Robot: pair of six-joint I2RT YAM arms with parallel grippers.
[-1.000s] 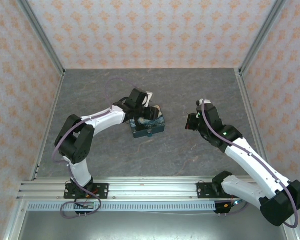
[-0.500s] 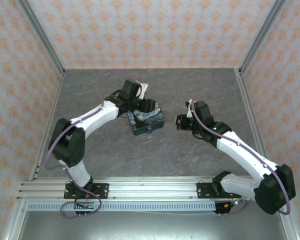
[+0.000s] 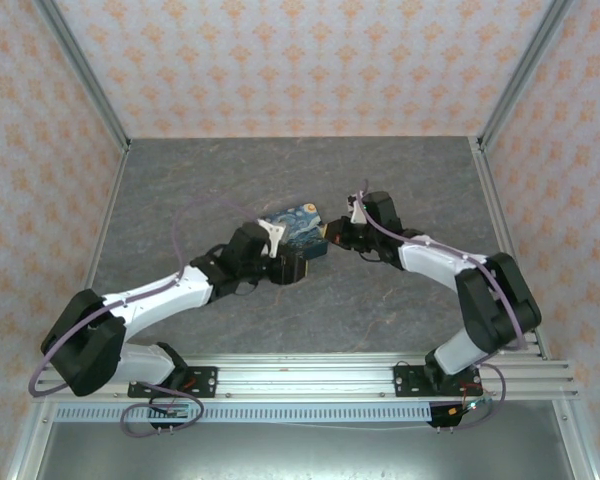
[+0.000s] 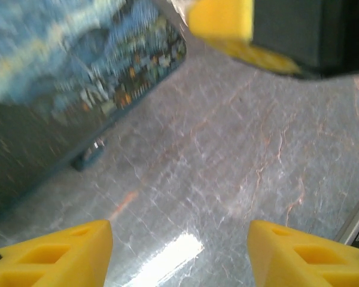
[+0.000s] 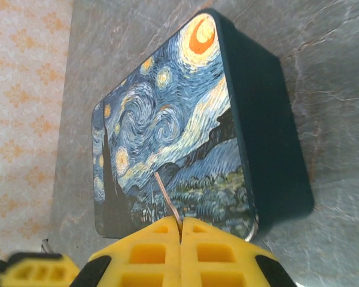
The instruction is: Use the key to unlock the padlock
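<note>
Status, left to right: left arm is stretched low across the grey stone-look table, with the left gripper moving at the near side of the tin. Left wrist view: left gripper jaws are partway open, yellow fingertips well apart, bare table between them, holding nothing. Tin sits up and left of those fingers, blurred. It's rectangular, with dark teal walls and a starry-night print on the lid. Padlock is a small dark piece with a shiny spot, sticking out at the bottom edge of the tin's side wall, close to the table. It's too blurred to tell whether it's locked. Right gripper is just beside the tin's right end, near the left gripper. Right wrist view: right gripper fingers are pressed fully together, pinching the key, a thin silver blade seen edge-on. It pokes out past the fingertips and over the lid of the tin. Can't tell whether the tip touches the lid. Tin lies flat on the table, lid closed. Right arm runs back to its base at the near rail.
</note>
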